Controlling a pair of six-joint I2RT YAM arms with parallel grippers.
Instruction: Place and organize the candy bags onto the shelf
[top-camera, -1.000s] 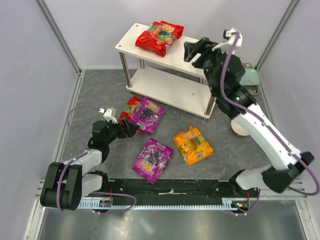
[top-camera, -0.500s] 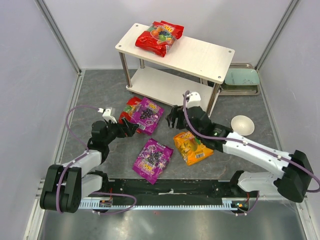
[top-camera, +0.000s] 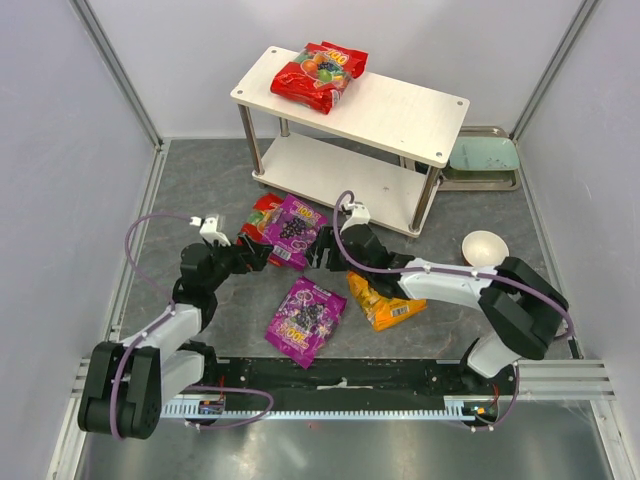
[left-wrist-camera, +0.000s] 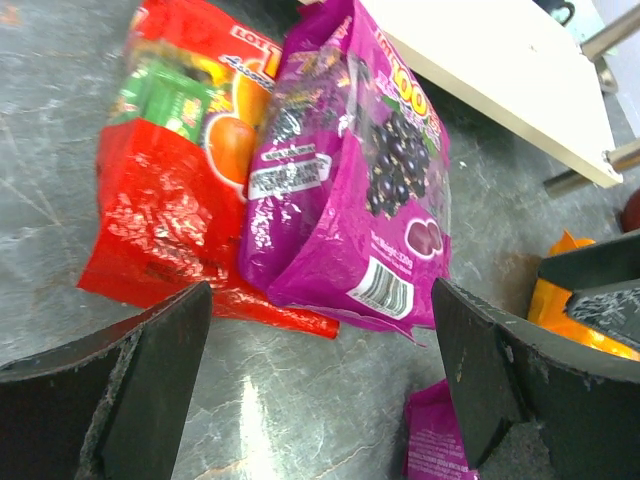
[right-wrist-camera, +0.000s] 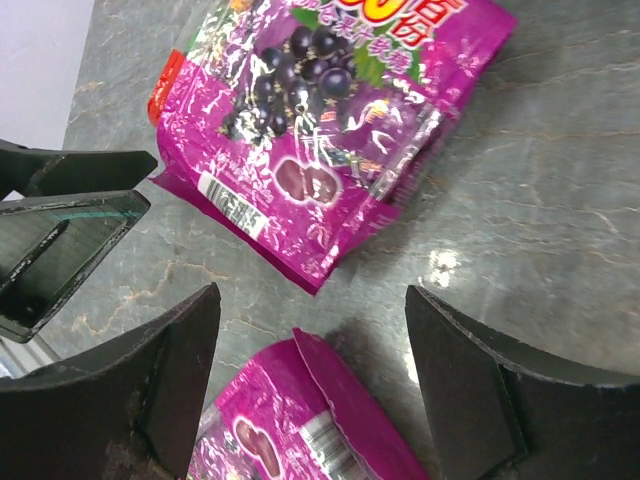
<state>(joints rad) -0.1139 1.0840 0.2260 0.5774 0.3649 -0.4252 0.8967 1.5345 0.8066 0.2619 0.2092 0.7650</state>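
**Both claws open at the purple bag, two bags shelved**

The left claw (top-camera: 260, 254) sits low over the grey bench (top-camera: 190, 180), its jaws spread wide and gripping nothing. In its wrist view the fingers (left-wrist-camera: 150, 380) frame a purple candy bag (top-camera: 293, 228) that lies partly on top of a red candy bag (top-camera: 260, 212).

The right claw (top-camera: 318, 250) faces the same purple pouch from the opposite side, close to its edge. Its jaws are likewise apart and empty.

A second purple bag (top-camera: 305, 312) lies flat on the bench, nearer the arm bases than the two claws. The orange bag (top-camera: 388, 303) lies just to its right, partly under the right arm.

Two more red bags rest on the left end of the top board of the shelf (top-camera: 400, 105). A pale green tray (top-camera: 482, 158) and a white bowl (top-camera: 484, 246) sit on the bench to the right of the shelf.
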